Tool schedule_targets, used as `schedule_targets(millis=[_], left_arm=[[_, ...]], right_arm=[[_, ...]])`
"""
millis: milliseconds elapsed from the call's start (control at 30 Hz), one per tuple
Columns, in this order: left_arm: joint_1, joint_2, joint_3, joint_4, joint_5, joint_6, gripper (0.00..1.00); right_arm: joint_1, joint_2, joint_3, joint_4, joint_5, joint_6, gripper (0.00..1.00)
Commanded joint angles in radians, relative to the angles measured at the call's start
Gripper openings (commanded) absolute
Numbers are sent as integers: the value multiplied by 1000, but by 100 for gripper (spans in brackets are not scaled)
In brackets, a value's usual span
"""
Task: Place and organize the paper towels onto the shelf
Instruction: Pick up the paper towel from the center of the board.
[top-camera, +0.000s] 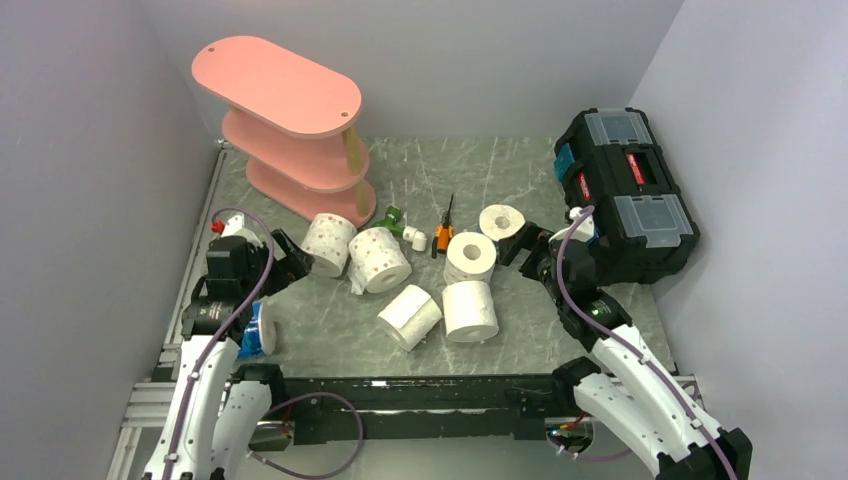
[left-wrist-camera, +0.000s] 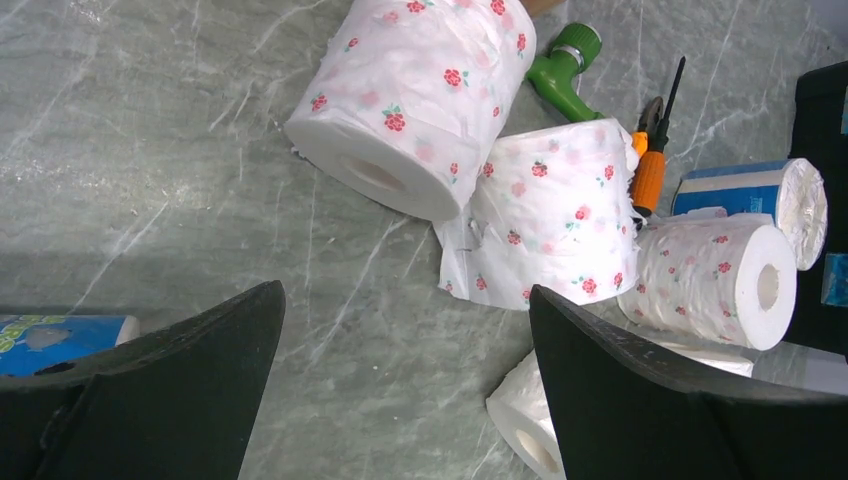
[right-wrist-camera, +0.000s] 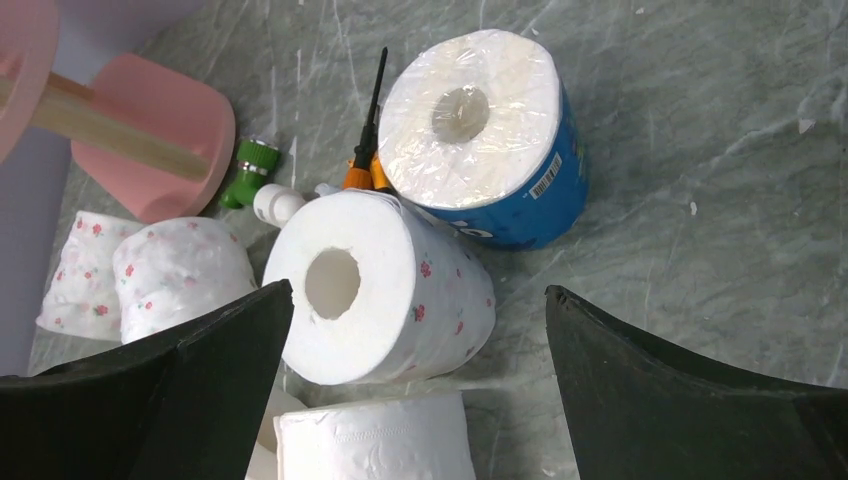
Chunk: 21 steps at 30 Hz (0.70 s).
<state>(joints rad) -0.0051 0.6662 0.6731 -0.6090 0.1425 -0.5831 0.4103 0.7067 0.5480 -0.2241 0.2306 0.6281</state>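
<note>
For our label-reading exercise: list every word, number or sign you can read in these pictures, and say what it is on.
No text is readable.
Blue-wrapped paper towel roll: barcode, digits too small.
Black toolbox: red labels, blurred.

Counter (top-camera: 330, 330): grey-green marbled top with pale veins, walled by plain light panels at 9, 12 and 3 o'clock.

Black toolbox (top-camera: 625, 195): sits at 2 o'clock on the counter, long axis angled. Two clear-lidded compartments on top with a red-marked strip between them; blue latches on its 9 o'clock side.

Screwdriver (top-camera: 444, 228): near centre, lying flat. Orange handle, black shaft pointing to 12 o'clock.

Green-and-white plastic tool (top-camera: 400, 224): lies just at 9 o'clock of the screwdriver, close beside it.
</note>
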Motion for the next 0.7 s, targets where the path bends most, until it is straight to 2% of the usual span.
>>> schedule_targets(millis=[0, 400, 667], left_arm=[[2, -30, 4, 23, 3, 23, 99], [-10, -53, -17, 64, 37, 44, 99], [-243, -48, 38, 21, -209, 18, 99]], right_arm=[[2, -9, 11, 50, 1, -25, 100], [1, 6, 34, 42, -81, -64, 100], [1, 16, 85, -14, -59, -36, 100]])
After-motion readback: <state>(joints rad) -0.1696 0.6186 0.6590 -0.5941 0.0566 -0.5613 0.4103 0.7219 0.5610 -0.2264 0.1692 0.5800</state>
